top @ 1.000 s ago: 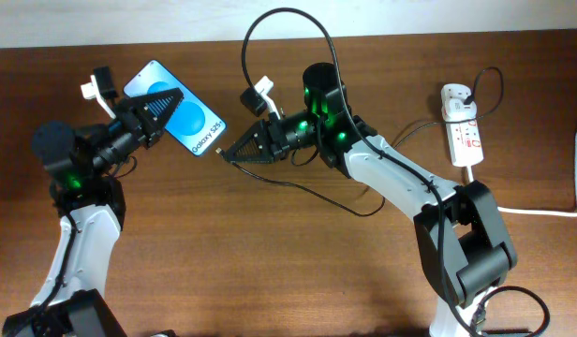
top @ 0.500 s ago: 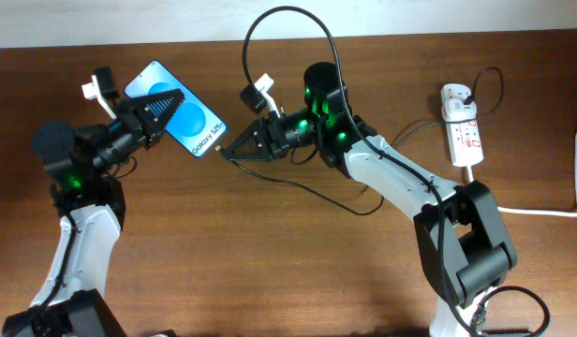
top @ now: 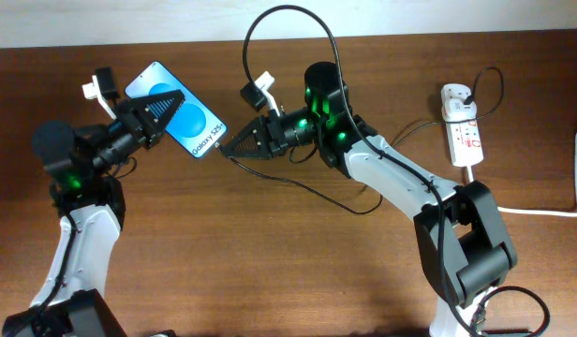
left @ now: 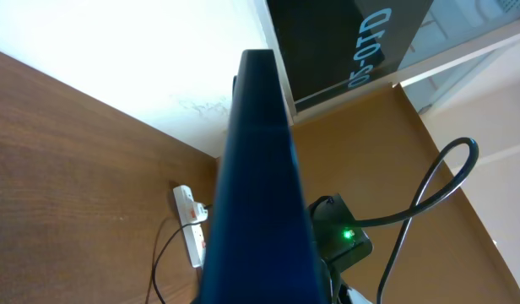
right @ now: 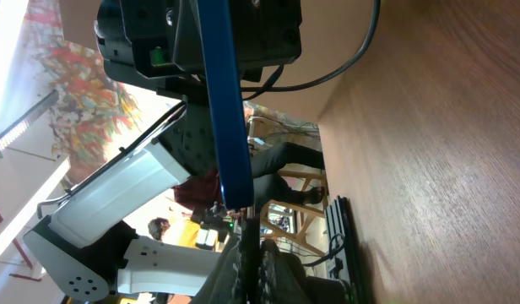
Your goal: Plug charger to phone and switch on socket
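The phone (top: 199,126), blue screen up, is held tilted above the table with my left gripper (top: 167,101) shut on it. In the left wrist view the phone (left: 260,186) is edge-on and hides the fingers. My right gripper (top: 229,150) is shut on the plug tip of the charger (top: 312,194), whose black cable trails right to the white adapter (top: 456,95) on the socket (top: 464,136). In the right wrist view the plug tip (right: 246,221) sits at the lower end of the phone (right: 222,101); whether it is inserted I cannot tell.
A thick white cord (top: 541,211) runs from the socket to the table's right edge. A black cable loop (top: 288,12) arches above the right arm. Bare wooden table (top: 270,271) lies in front of both arms.
My right gripper has crept slightly up and towards the phone's lower end with the plug tip. The left arm and phone stay put.
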You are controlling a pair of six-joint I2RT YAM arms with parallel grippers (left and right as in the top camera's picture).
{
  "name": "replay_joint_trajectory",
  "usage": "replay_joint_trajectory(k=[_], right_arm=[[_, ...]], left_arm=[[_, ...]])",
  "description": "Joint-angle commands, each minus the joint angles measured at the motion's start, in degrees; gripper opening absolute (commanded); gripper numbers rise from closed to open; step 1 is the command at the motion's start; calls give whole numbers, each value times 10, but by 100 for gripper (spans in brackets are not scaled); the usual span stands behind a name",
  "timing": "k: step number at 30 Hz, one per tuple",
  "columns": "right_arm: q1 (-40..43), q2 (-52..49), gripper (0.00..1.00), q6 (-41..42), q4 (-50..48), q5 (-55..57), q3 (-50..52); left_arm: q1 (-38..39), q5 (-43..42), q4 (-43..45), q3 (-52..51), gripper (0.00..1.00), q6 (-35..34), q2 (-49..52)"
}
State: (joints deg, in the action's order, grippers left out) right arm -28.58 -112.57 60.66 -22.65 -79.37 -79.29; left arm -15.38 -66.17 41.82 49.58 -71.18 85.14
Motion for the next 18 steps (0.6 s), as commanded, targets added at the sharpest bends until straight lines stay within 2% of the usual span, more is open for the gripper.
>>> replay_joint_trajectory(k=[1, 18], right_arm=[[2, 2, 4, -1, -4, -1, -4], [1, 2, 4, 3, -3, -15, -4]], left_arm=[[0, -6, 6, 6, 0, 5, -4], [0, 3, 6, 6, 0, 9, -4]])
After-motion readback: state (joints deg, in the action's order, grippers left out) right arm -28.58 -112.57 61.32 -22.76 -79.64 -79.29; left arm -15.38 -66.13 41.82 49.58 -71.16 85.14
